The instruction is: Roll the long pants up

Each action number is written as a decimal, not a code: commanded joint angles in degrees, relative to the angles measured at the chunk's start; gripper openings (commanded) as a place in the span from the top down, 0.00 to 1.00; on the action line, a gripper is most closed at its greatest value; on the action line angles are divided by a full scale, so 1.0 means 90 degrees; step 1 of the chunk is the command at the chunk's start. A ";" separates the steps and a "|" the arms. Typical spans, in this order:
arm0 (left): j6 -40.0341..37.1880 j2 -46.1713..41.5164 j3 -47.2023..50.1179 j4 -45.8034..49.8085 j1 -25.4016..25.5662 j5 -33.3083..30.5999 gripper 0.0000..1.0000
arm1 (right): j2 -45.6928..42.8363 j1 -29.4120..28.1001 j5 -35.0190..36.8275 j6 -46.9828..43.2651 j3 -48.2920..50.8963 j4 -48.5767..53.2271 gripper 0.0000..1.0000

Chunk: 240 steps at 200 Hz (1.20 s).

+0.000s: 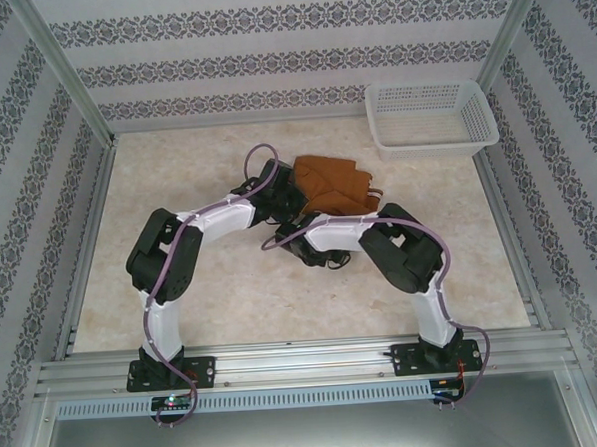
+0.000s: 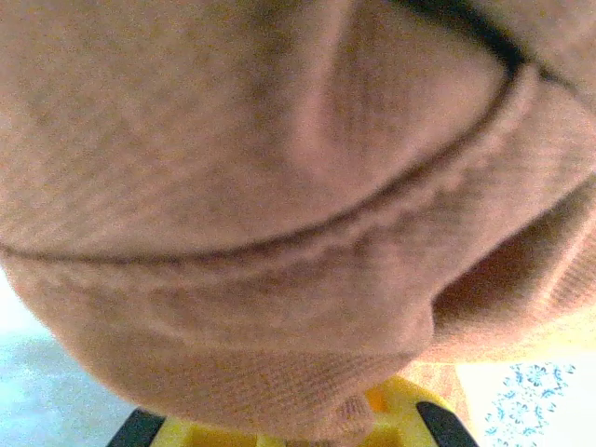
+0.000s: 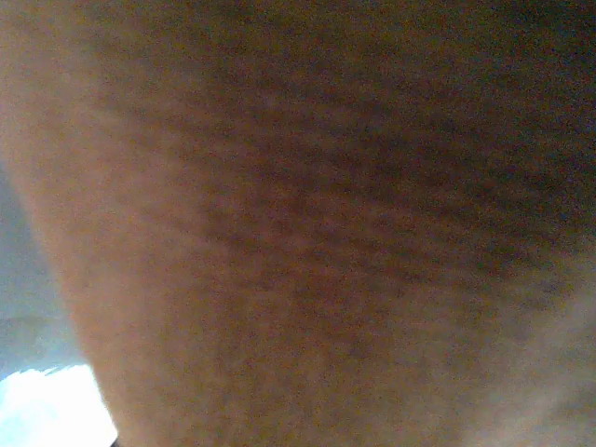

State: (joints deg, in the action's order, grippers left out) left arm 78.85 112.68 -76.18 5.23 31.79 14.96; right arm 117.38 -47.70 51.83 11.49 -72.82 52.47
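Observation:
The long pants (image 1: pixel 332 185) lie as a thick rust-brown folded bundle at the middle back of the table. My left gripper (image 1: pixel 280 196) sits at the bundle's left edge. In the left wrist view the ribbed fabric (image 2: pixel 279 186) hangs right over the yellow jaw parts, and the left gripper (image 2: pixel 307 433) is shut on a fold of it. My right gripper (image 1: pixel 299 224) reaches in at the bundle's near-left corner. In the right wrist view the brown cloth (image 3: pixel 326 233) is pressed close to the lens and hides the fingers, which are shut in the cloth.
A white plastic basket (image 1: pixel 431 116) stands at the back right corner. The pale marbled table (image 1: pixel 232 297) is framed by metal rails and patterned walls. Both arms bend inward, their elbows to the left and right of the bundle.

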 commanded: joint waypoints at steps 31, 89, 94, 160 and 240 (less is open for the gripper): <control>-0.0096 -0.0493 0.0071 0.0679 -0.0249 -0.0289 0.38 | -0.1082 0.0356 -0.1694 -0.0236 0.0317 -0.0397 1.00; -0.0372 -0.0742 -0.0199 0.1191 -0.0519 -0.0546 0.00 | -0.2234 0.0882 -0.3960 -0.0267 0.0130 -0.0352 1.00; -0.0364 -0.0752 -0.0181 0.1172 -0.0515 -0.0538 0.00 | -0.2289 0.0974 -0.4223 -0.0266 0.0080 -0.0330 1.00; -0.0184 -0.0809 0.0084 0.0886 -0.0480 -0.0366 0.00 | -0.2140 0.2336 -0.7746 -0.0173 -0.0566 0.0057 1.00; -0.0304 -0.0982 0.0066 0.0981 -0.0344 -0.0365 0.00 | -0.0812 0.3104 -1.0746 0.0209 -0.1321 -0.0011 1.00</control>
State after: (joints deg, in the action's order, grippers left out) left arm 76.77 106.00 -76.62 11.16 28.03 11.75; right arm 107.02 -22.15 -31.11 9.28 -81.82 55.88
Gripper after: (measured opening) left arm 0.998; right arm 0.109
